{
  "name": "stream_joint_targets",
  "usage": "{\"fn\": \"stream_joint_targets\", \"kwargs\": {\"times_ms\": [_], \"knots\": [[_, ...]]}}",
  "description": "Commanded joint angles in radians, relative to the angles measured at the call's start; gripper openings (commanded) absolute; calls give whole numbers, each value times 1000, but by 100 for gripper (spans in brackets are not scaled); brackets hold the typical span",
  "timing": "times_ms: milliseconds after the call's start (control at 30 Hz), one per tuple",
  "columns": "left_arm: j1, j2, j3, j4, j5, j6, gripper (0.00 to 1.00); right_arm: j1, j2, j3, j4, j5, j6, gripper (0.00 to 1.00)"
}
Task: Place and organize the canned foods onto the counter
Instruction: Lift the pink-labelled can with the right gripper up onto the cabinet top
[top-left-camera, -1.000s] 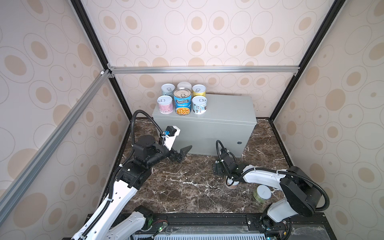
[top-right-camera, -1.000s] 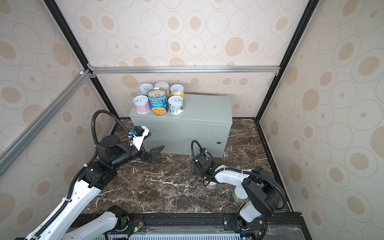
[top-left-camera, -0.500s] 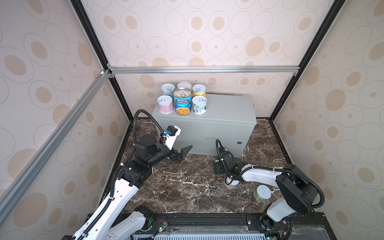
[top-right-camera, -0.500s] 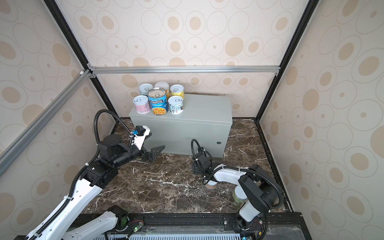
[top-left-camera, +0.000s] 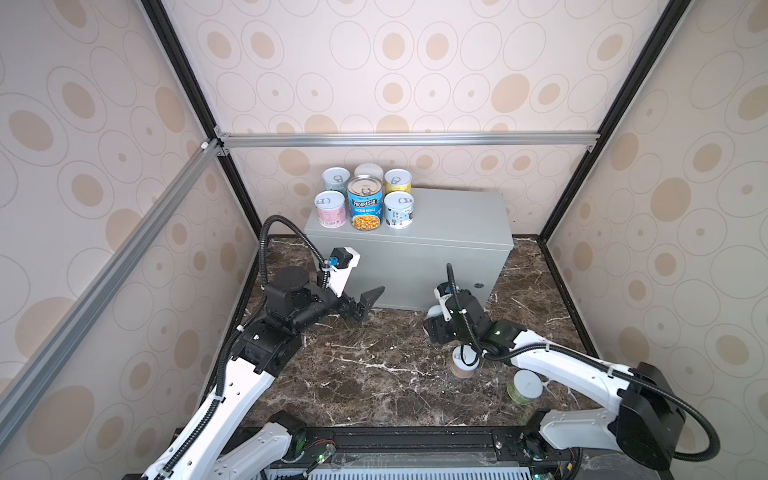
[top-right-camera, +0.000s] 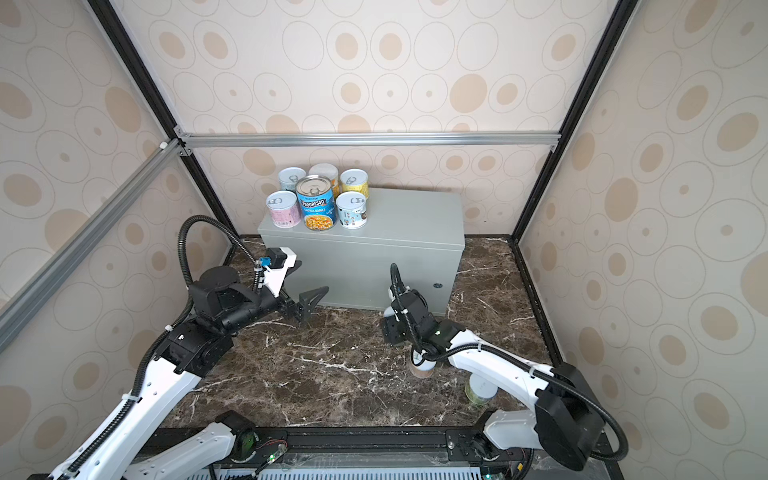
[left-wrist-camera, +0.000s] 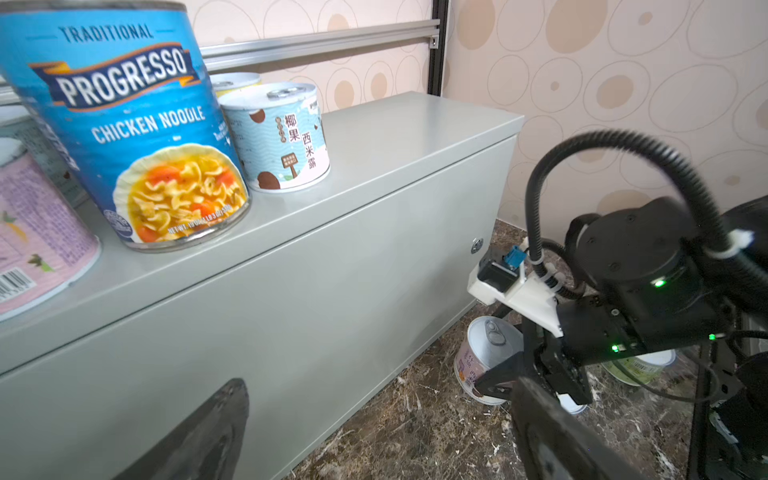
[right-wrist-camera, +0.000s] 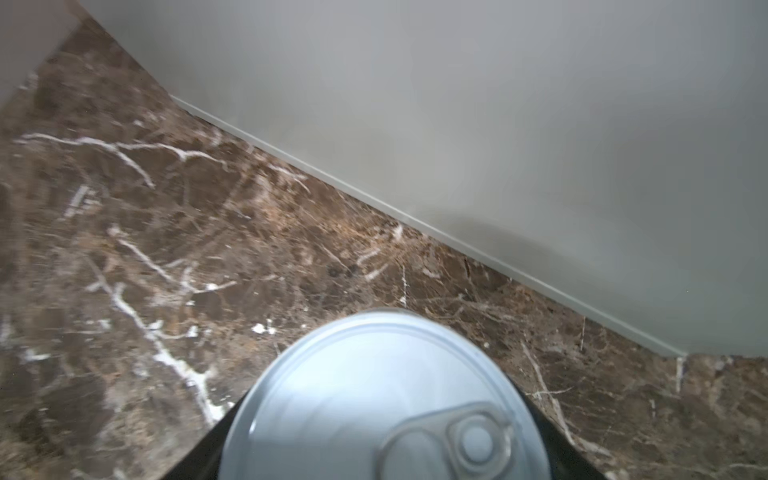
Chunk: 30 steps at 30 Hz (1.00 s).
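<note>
In both top views, Progresso can (top-left-camera: 365, 203) and five short cans (top-left-camera: 330, 210) grouped at ten o'clock on the counter (top-left-camera: 453, 224); left pincer (top-right-camera: 312, 282) spread wide off its seven o'clock corner.
Left wrist: right pincer (left-wrist-camera: 496, 353) pinching a pink-labelled can (left-wrist-camera: 467, 361) beside the counter's front.
Right wrist: that can's lid (right-wrist-camera: 374, 395) between dark fingers (right-wrist-camera: 195, 453), above marble (right-wrist-camera: 124, 249).
</note>
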Motion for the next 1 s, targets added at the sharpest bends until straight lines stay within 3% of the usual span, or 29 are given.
{"fn": "stream_joint_targets", "kwargs": {"times_ms": [0, 200, 467, 967], "knots": [[-7, -5, 53, 7, 18, 16, 98, 13, -78, 135, -109, -30, -49, 58], [-8, 11, 87, -5, 28, 9, 98, 13, -59, 439, -280, -37, -129, 58], [-7, 16, 113, -36, 39, 4, 98, -43, 146, 887, -424, 17, -244, 59], [-8, -22, 92, -38, 16, 32, 98, -169, 562, 1402, -537, 31, -299, 62]]}}
